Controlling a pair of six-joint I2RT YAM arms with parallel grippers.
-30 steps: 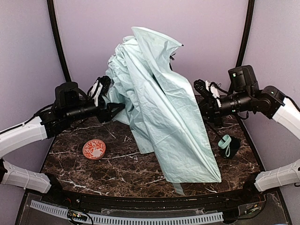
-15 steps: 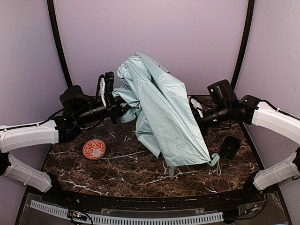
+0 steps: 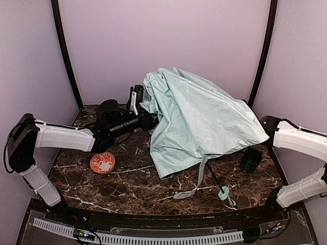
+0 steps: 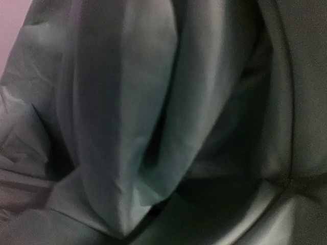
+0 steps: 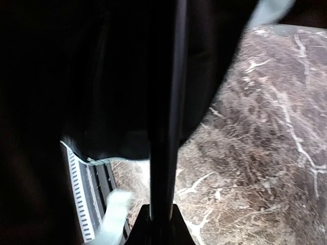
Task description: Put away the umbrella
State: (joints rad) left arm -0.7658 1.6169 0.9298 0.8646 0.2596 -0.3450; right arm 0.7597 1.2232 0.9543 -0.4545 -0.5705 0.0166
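The umbrella (image 3: 204,120) lies slumped over the middle and right of the table, its pale mint fabric loose and bunched at the left. Its thin black shaft (image 3: 213,177) sticks out toward the front, ending in the mint handle (image 3: 223,193), with a fabric strap (image 3: 191,188) trailing beside it. My left gripper (image 3: 140,105) is pushed against the bunched fabric. The left wrist view is filled with folds of the umbrella (image 4: 133,127), so its fingers are hidden. In the right wrist view my right gripper (image 5: 159,218) is shut on the black shaft (image 5: 168,117), under the dark lining (image 5: 92,76).
An orange-red dish (image 3: 102,162) sits on the dark marble table (image 3: 127,186) at the left. A dark cup (image 3: 251,160) stands at the right, just beside the fabric's edge. A slotted rail (image 3: 138,238) runs along the front edge. Purple walls close in behind.
The umbrella has dropped from standing tall to lying low and spread to the right. My left arm has reached further toward the centre. The right gripper has sunk under the fabric, and the handle swung forward.
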